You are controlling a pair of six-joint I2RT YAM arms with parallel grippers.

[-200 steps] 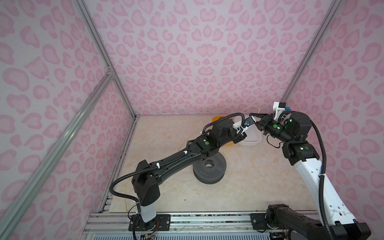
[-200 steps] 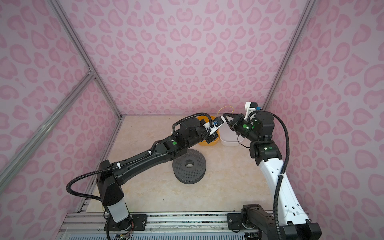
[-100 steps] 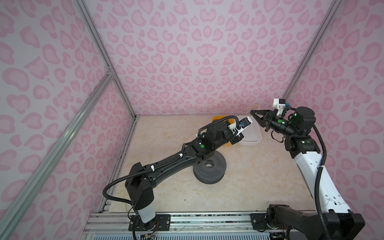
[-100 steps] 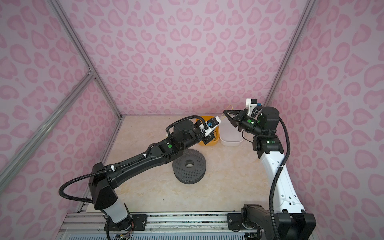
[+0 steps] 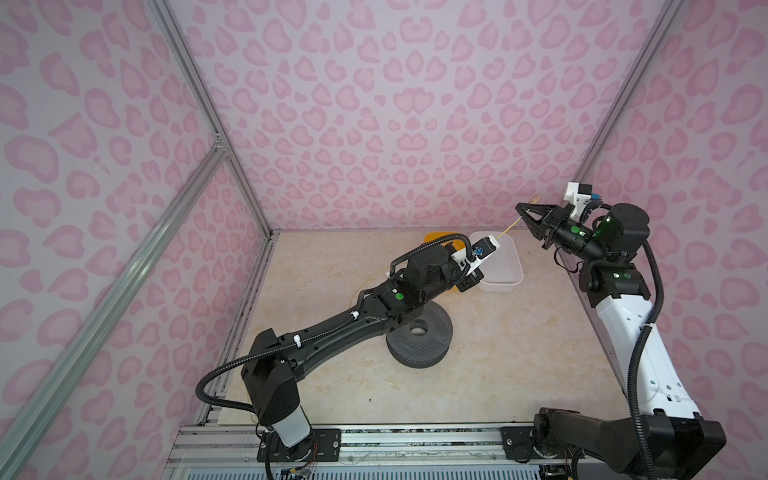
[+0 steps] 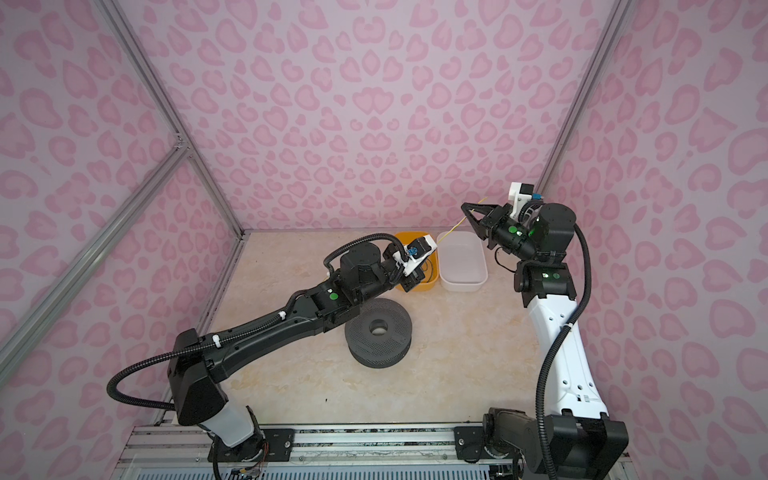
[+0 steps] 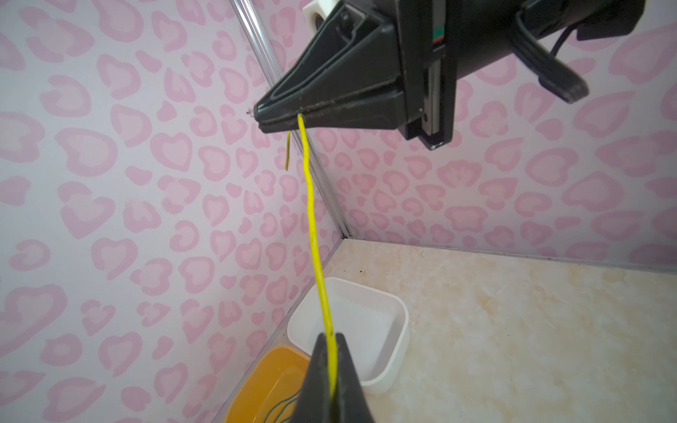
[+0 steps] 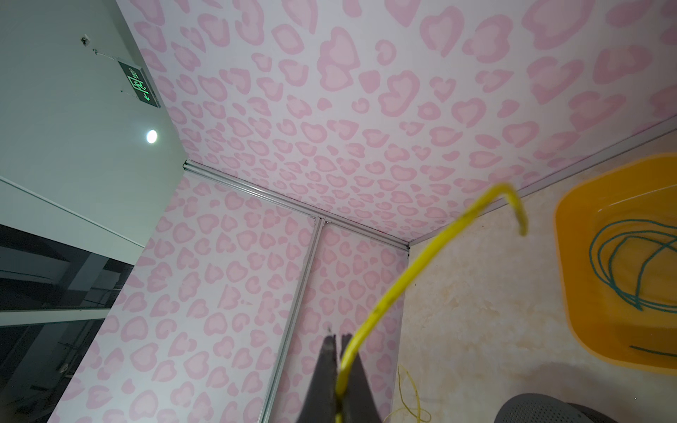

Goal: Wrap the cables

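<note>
Left jaws and right jaws are both clenched on the yellow cable (image 7: 311,219), strung through the air above the white tub (image 7: 392,359) at the tabletop's far edge. The green cable (image 8: 622,263) lies coiled in the orange tub (image 8: 560,219). Pull harder and that thin wire may slip out!

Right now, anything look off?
Nothing spilled or damaged. The yellow cable is strung through the air between the shut jaws of the left gripper and right gripper, with its slack trailing loose on the table by the spool. The green cable lies loosely looped in the orange bin.
</note>
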